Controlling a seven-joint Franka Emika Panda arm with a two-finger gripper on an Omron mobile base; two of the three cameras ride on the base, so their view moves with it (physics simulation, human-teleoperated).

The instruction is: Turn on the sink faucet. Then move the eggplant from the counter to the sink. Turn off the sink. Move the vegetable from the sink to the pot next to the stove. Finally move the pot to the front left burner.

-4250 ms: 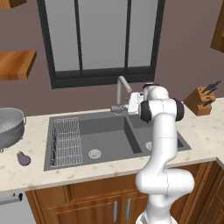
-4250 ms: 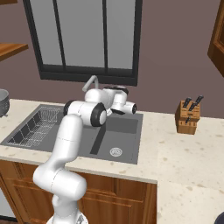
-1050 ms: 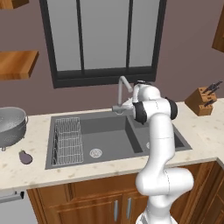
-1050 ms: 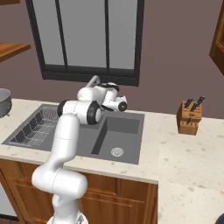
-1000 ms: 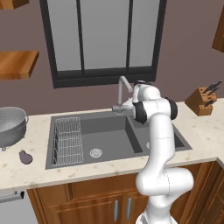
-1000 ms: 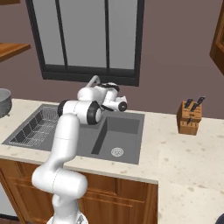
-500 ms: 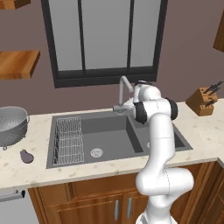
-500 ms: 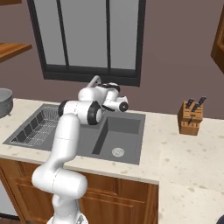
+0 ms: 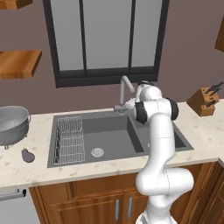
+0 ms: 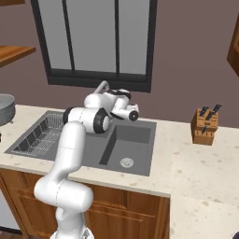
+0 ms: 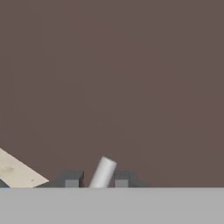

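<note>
A pale counter [image 9: 39,168] is holding a dark double sink [image 9: 109,135]. The white arm is reaching to the faucet [image 9: 124,89] behind it, gripper [image 11: 96,180] open around the small lever [image 11: 103,171]. The eggplant [image 9: 27,155] is lying on the counter, left of the sink.

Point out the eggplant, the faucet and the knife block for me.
eggplant [image 9: 28,155]: left base view, middle of its purple body, on the counter.
faucet [image 9: 124,83]: left base view, upper bend of the spout.
knife block [image 10: 205,128]: right base view, front face of the wooden block.
</note>
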